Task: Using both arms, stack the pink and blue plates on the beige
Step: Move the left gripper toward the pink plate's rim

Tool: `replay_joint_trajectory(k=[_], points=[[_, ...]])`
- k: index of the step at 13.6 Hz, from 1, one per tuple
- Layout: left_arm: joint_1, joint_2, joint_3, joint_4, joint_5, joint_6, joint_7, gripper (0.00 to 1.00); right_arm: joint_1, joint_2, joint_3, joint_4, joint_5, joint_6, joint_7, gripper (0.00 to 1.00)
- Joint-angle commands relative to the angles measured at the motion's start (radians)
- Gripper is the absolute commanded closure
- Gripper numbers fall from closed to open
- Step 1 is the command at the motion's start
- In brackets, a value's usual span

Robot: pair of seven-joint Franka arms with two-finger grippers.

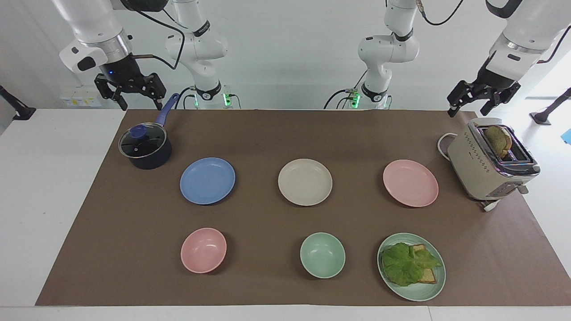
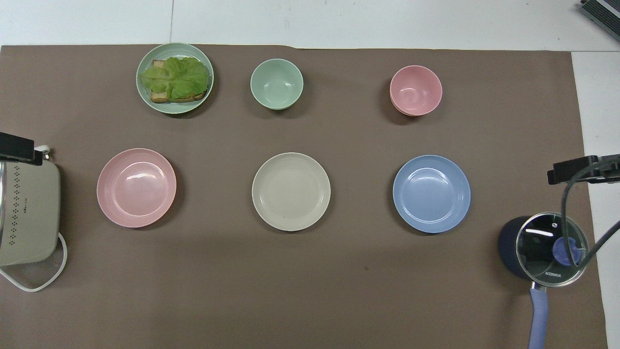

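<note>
Brown mat (image 1: pixel 276 133) over white table (image 1: pixel 49 187); white wall.

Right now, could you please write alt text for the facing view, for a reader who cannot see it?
Blue plate, beige plate and pink plate lie apart in a row on a brown mat, nothing stacked. The open left claw hangs over the toaster, the open right claw over the lidded pot.
</note>
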Motion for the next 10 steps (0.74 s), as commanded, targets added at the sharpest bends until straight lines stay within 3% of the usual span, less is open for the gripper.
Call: replay_joint_trajectory(k=[1, 5, 10], points=[[0.001, -0.011, 0.004, 0.001, 0.019, -0.012, -0.001, 0.00, -0.013, -0.001, 0.008, 0.001, 0.002, 0.004, -0.018, 0.00], [0.001, -0.018, 0.006, -0.036, 0.019, -0.006, -0.003, 0.00, -0.013, -0.001, 0.008, 0.001, 0.002, 0.004, -0.018, 0.00], [0.028, -0.035, 0.012, -0.281, 0.017, 0.189, -0.005, 0.00, -0.013, -0.001, 0.008, 0.001, 0.002, 0.004, -0.018, 0.00]])
